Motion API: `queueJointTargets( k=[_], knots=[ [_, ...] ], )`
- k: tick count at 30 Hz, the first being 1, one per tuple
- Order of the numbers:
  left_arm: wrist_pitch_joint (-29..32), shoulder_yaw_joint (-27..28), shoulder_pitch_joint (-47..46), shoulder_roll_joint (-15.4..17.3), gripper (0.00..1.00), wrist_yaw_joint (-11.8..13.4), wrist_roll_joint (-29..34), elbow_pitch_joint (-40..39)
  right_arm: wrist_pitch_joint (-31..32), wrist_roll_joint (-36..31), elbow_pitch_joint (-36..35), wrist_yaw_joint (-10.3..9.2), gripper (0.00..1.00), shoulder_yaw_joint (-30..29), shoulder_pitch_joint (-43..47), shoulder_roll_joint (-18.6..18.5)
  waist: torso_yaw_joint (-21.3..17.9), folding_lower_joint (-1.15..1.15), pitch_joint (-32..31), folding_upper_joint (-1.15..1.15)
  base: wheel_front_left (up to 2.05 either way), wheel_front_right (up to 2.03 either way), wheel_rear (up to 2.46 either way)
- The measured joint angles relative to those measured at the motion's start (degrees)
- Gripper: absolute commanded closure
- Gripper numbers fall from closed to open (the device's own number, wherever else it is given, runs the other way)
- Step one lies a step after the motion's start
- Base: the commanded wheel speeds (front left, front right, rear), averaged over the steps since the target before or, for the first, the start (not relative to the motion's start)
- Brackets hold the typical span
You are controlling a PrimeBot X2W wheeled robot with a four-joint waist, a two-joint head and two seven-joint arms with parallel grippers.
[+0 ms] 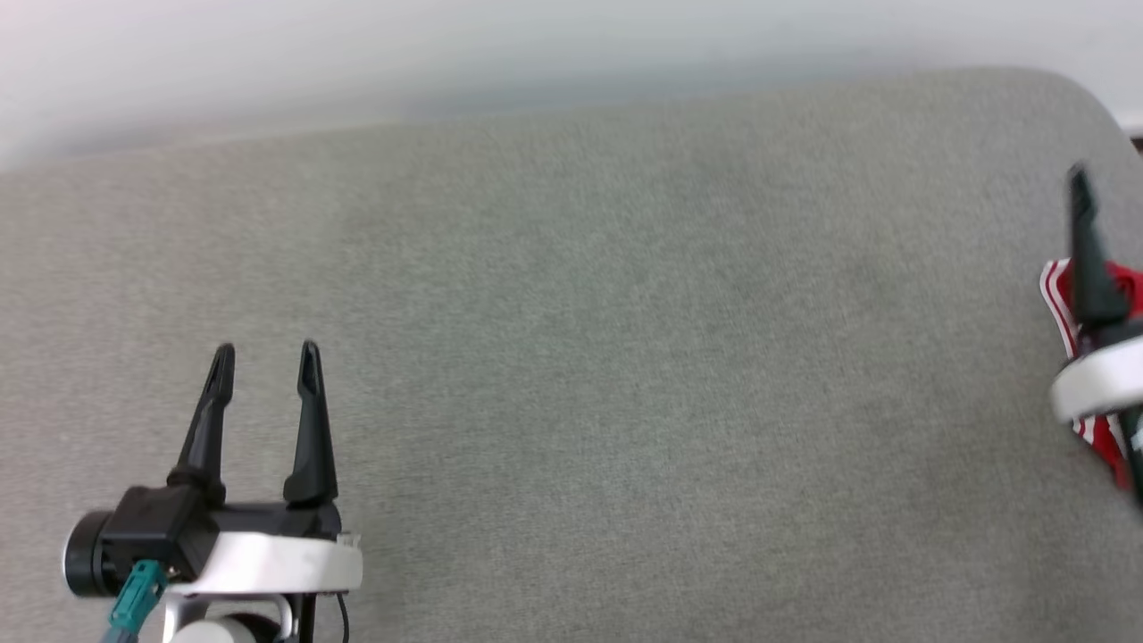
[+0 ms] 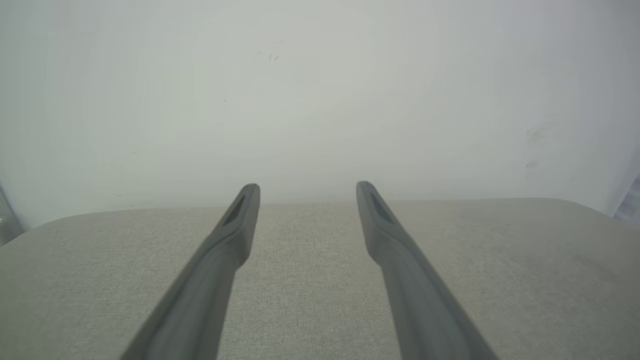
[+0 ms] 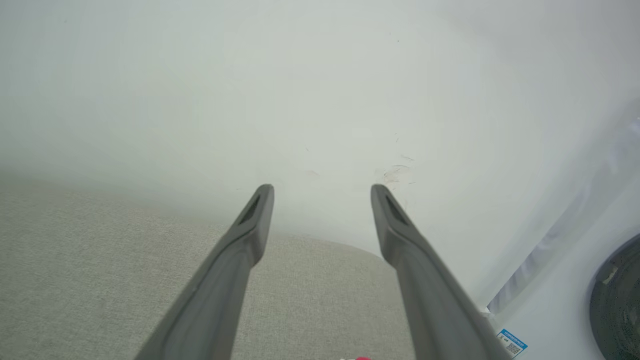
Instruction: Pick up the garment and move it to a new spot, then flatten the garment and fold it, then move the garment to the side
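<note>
Red and white garment (image 1: 1056, 304) at the far right edge of the head view, lying on the grey bench (image 1: 625, 357), partly hidden under the right end effector (image 3: 321, 190). Wide open there, both fingers spread, nothing held between them. Left end effector (image 1: 265, 353) at the lower left of the head view, wide open too, holding nothing, well apart from the garment. Lots of bare bench between the two.

Looks like the last step: garment put off to the side. Cannot tell how neat the fold is, with so little of it in the frame.

To do this well: keep the right end effector up, fingers wide, its tips clear of the cloth. Watch the striped edge well below the dark finger. Then pull back and away. Leave the left end effector low in its corner. Afterwards, look for a flopped corner near the bench's rounded end.
</note>
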Motion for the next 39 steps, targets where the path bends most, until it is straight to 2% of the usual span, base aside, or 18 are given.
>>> queueJointTargets(
  k=[5, 14, 23, 39],
  knots=[
    [0.0, 1.38, 2.32, -0.55, 0.0, -0.04, -0.12, 1.27, -3.63, 2.14, -2.67, 0.0, 0.0, 0.74, 7.79, 6.36, 1.54, 0.0, -3.09, 0.0, 0.0, 0.0, 0.0],
    [0.0, 1.59, 5.0, -0.81, 0.0, -0.32, 1.99, 4.7, -7.3, 3.03, -3.96, -0.01, 0.0, 3.1, 16.67, 13.74, 3.07, 0.0, -5.75, 0.0, 0.0, 0.0, 0.0],
    [0.0, 1.09, 5.87, -0.89, 0.0, -0.01, 2.41, 6.2, -7.61, 1.53, -4.69, -0.01, 0.0, 4.65, 19.39, 16.64, 3.11, 0.0, -6.59, 0.0, 0.0, 0.0, 0.0],
    [0.0, 0.81, 6.0, -0.91, 0.0, 1.08, 1.96, 5.99, -7.62, 1.47, -4.98, -0.01, 0.0, 4.69, 19.58, 17.16, 3.23, 0.01, -6.19, 0.0, 0.0, 0.0, 0.0]
  ],
)
